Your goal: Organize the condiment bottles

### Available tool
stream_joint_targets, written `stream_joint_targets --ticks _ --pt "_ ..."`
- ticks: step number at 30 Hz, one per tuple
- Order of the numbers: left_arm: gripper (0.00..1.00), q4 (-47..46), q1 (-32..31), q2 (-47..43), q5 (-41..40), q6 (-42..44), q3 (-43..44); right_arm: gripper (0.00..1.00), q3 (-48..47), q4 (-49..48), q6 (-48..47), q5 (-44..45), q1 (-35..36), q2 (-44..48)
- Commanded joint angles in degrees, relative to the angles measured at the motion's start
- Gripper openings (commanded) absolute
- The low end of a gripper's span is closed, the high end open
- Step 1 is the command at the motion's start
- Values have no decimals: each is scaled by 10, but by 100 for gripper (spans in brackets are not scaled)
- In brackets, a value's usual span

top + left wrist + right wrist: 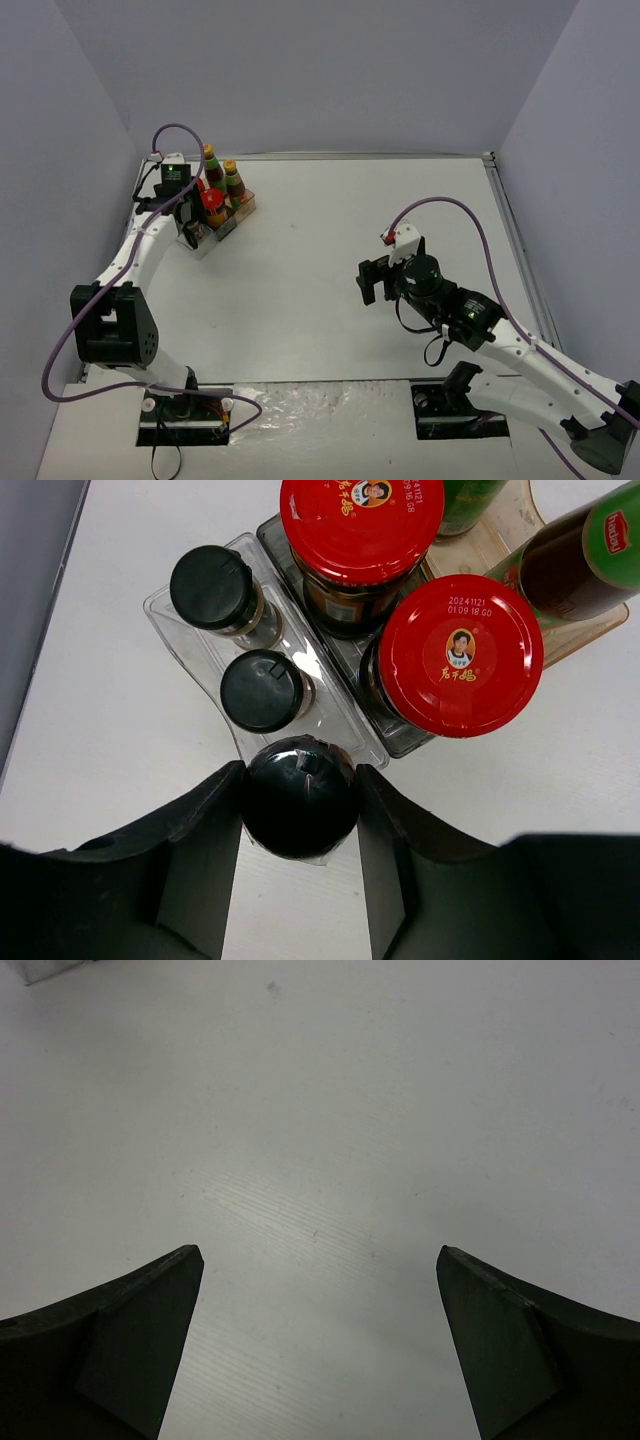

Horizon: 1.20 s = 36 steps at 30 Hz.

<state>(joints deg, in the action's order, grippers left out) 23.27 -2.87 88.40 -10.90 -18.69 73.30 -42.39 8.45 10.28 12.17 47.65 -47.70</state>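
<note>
While left end effector (300,785) grasps a black-capped spice jar (300,805) | right end effector (318,1252) released, well apart from it

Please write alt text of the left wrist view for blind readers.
The left gripper is shut on a black-capped spice jar at the near end of the clear rack. Two more black-capped jars and two red-lidded jars stand beyond.
</note>
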Motion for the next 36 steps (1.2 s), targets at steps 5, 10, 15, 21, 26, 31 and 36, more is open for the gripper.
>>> stream_joint_targets --ticks 5,10,15,21,26,31,36 --pt "0 -43 3 18 -24 -20 30 100 -17 -19 -4 1 -6 -4" --pt "0 -46 4 26 -33 -18 34 100 -17 -18 -5 0 -7 0" --pt "0 -54 4 14 -39 -20 37 100 -15 -19 -4 0 -8 2" --pt "0 -77 4 -4 -59 -23 21 100 -16 -19 -5 -4 -8 -2" --pt "0 -110 4 -14 -61 -23 -6 100 -17 -19 -6 -4 -8 -2" --pt "0 -115 3 -4 -54 -37 -21 100 -19 -19 -6 -6 -8 -5" --pt "0 -132 2 1 -51 -55 -52 100 -20 -19 -5 -6 -8 -7"
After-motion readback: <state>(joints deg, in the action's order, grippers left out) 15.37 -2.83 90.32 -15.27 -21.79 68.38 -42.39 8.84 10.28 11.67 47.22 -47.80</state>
